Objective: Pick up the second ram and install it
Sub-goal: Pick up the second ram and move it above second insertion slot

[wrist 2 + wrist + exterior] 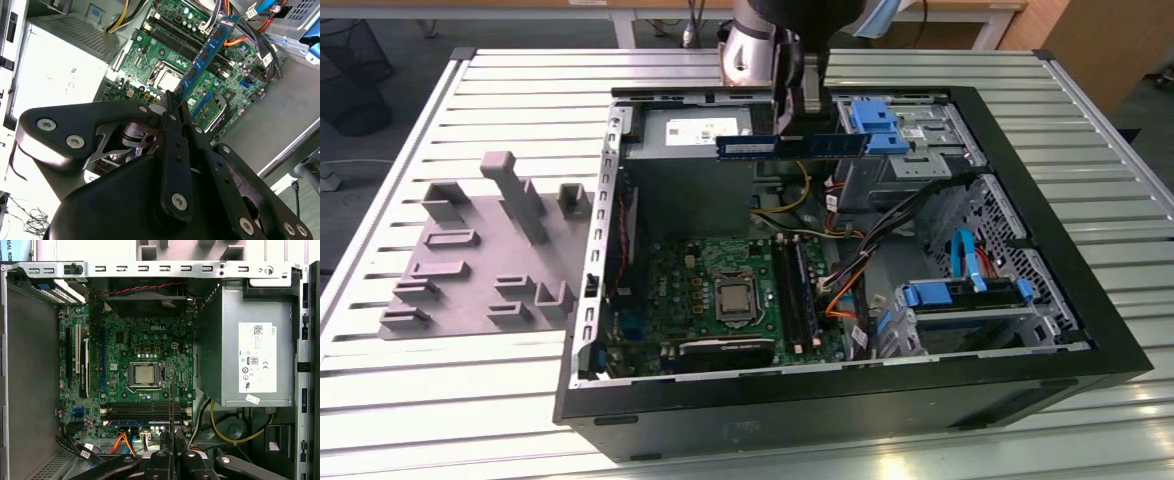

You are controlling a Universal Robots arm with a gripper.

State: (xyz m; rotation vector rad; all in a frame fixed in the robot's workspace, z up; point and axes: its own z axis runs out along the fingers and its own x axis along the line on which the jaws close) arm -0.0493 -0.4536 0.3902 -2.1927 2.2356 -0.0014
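High over the far side of the open computer case [854, 390], the gripper [798, 132] is clamped on the second ram [754, 146] near its middle, holding the strip level, probably so that it clears the cables [854, 270] before reaching the motherboard [700, 265] below.

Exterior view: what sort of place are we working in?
Likely a lab bench: an open computer case sits on a slatted metal table, grey slotted blocks beside it, the gripper holding the second ram above.
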